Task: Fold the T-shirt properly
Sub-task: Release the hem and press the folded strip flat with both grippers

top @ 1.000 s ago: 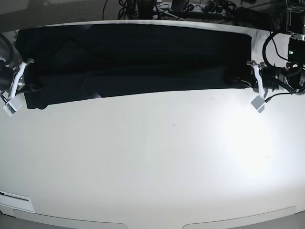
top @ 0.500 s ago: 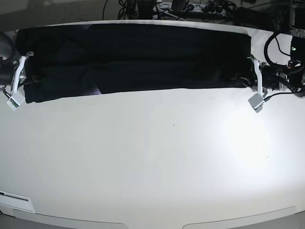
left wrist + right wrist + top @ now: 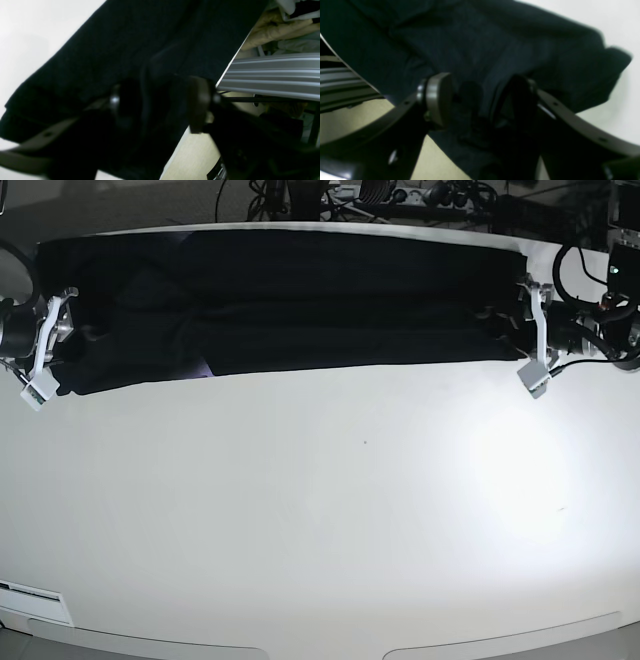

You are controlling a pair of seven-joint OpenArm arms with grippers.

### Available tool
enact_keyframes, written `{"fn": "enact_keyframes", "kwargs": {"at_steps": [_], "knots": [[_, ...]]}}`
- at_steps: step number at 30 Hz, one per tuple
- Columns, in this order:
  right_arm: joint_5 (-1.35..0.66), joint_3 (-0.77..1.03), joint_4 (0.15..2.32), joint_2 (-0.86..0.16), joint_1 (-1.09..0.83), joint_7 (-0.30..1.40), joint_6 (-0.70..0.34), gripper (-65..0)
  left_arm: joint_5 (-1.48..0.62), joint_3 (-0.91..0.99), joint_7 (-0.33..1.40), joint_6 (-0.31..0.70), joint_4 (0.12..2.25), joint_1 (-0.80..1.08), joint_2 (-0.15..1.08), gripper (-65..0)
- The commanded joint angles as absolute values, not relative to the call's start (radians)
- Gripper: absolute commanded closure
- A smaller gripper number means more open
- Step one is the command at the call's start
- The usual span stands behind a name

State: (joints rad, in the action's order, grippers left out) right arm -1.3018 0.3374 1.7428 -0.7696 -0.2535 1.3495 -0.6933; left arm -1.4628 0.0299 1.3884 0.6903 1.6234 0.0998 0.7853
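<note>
- The shirt (image 3: 290, 305) lies as a long black band across the far side of the table (image 3: 330, 520), reaching almost from one end to the other; I read it as already folded lengthwise, with further folds to come.
- My left gripper (image 3: 160, 105) is at the band's end on the base view's right. In its wrist view a bunch of cloth sits between the pads, but they are opening, so I judge it to be letting go of the shirt.
- My right gripper (image 3: 480, 100) is at the opposite end. Cloth runs between its pads too, but they stand fairly wide and the picture is smeared, so I cannot tell whether it is really pinching.
- Handling: soft, limp knit, light. It will sag and crease wherever it is unsupported, and stacked layers may slide over one another.
- Where to hold: I would take both short ends near the corners, pinching through all layers at once so the lower ones are not left behind.
- Risk: near the right gripper the end is lumpy and uneven, with a corner sticking out in its wrist view. A lopsided grip there would likely skew the fold.
- A small pale patch shows at the near hem in the base view; I cannot make out what it is.
</note>
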Motion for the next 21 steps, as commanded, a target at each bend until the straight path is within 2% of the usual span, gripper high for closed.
{"fn": "enact_keyframes", "kwargs": {"at_steps": [1, 5, 6, 7, 8, 10, 11, 21], "knots": [[-1.342, 0.356, 1.757, -0.799, -0.218, 1.33, -0.698, -40.5, -1.484, 0.039, 1.391, 0.692, 1.636, 0.089, 0.816, -36.7], [-1.45, 0.391, 1.757, -0.799, -0.143, 1.33, -0.694, -40.4, -1.484, 0.039, 1.392, 0.686, 1.636, 0.088, 0.85, -36.6], [-1.484, 0.408, 1.757, -0.798, -0.132, 1.332, -0.669, -39.6, -1.484, 0.039, 1.391, 0.686, 1.636, 0.088, 0.857, -36.6], [-1.484, 0.43, 1.757, -0.797, -0.133, 1.343, -0.662, -35.6, -1.484, 0.039, 1.388, 0.686, 1.636, 0.088, 0.866, -36.6], [-1.484, 0.45, 1.757, -0.792, -0.134, 1.371, -0.672, -27.9, -1.484, 0.041, 1.38, 0.686, 1.636, 0.088, 0.872, -36.6], [-1.484, 0.487, 1.759, -0.765, -0.141, 1.396, -0.686, -2.3, -1.484, 0.043, 1.332, 0.669, 1.636, 0.088, 0.882, -36.6], [-1.484, 0.496, 1.759, -0.744, -0.142, 1.396, -0.68, 0.0, -1.484, 0.045, 1.301, 0.657, 1.636, 0.088, 0.886, -36.6], [-1.484, 0.512, 1.759, -0.496, -0.292, 1.335, -0.698, 0.0, -1.444, 0.129, 1.211, 0.654, 1.636, 0.085, 0.878, -36.7]]}}
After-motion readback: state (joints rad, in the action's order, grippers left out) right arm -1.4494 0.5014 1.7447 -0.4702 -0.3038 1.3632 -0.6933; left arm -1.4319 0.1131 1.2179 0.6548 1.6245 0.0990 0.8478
